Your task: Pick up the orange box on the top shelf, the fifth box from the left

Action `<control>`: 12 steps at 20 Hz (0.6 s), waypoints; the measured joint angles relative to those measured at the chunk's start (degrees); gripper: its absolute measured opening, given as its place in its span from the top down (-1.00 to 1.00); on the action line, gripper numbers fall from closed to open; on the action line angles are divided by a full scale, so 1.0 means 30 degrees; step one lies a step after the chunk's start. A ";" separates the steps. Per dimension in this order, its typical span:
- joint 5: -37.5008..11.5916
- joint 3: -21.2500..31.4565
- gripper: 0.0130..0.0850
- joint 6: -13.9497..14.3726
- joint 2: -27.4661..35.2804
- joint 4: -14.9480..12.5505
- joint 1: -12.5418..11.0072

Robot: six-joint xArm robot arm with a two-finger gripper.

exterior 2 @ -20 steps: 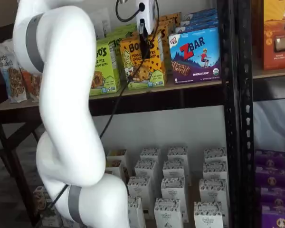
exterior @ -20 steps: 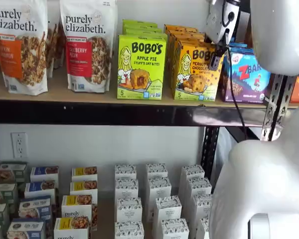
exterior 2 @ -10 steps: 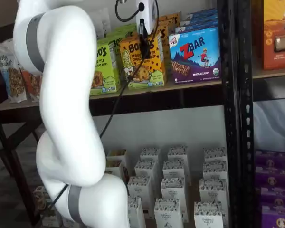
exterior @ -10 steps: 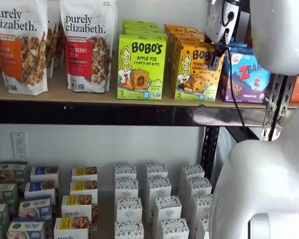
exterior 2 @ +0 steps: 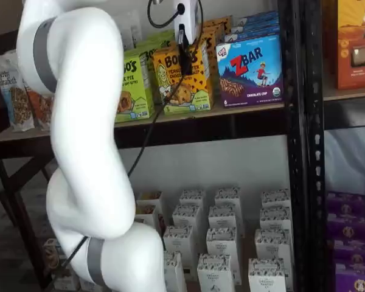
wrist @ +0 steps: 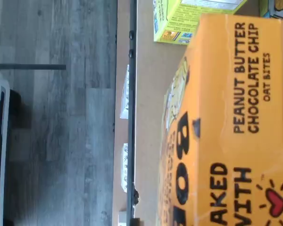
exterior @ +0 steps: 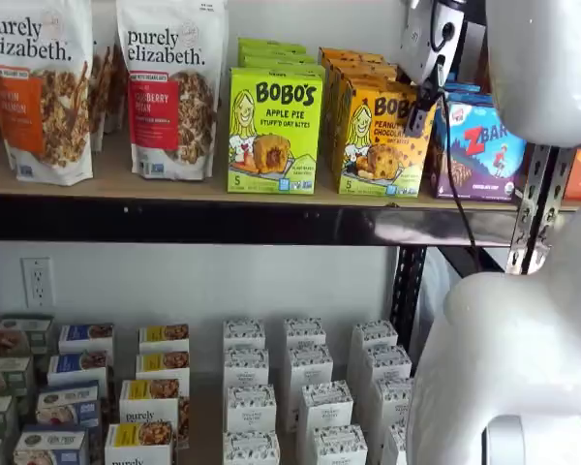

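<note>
The white arm (exterior 2: pixel 85 140) fills the foreground in both shelf views, big and curved, standing between camera and shelving. Behind it runs the top shelf (exterior: pixel 126 179) — a tan board with a glossy black front rail. On it, the orange box (exterior: pixel 380 136) stands upright between the lime-green Apple Pie box (exterior: pixel 274 129) and the blue-purple ZBar box (exterior: pixel 486 147), at the front of a row of identical orange cartons. Its face is orange-yellow, with black "BOBO'S" lettering, a cartoon girl, an oat bite and a small "5" in the lower corner. In the wrist view the orange box (wrist: pixel 231 127) looms close, its panel reading "PEANUT BUTTER CHOCOLATE CHIP OAT BITES", with a red heart near "WITH". Smallest of all, the gripper (exterior 2: pixel 184 45): white body and black fingers hang in front of the box's upper edge — whether the fingers are apart or closed, I can't tell from here.
</note>
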 joint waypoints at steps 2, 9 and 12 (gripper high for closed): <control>-0.0006 0.0006 -0.44 0.0002 -0.0004 0.0001 0.0003; -0.0245 0.0174 -0.44 -0.0024 -0.0122 0.0190 -0.0038; -0.0258 0.0182 -0.44 -0.0024 -0.0136 0.0191 -0.0038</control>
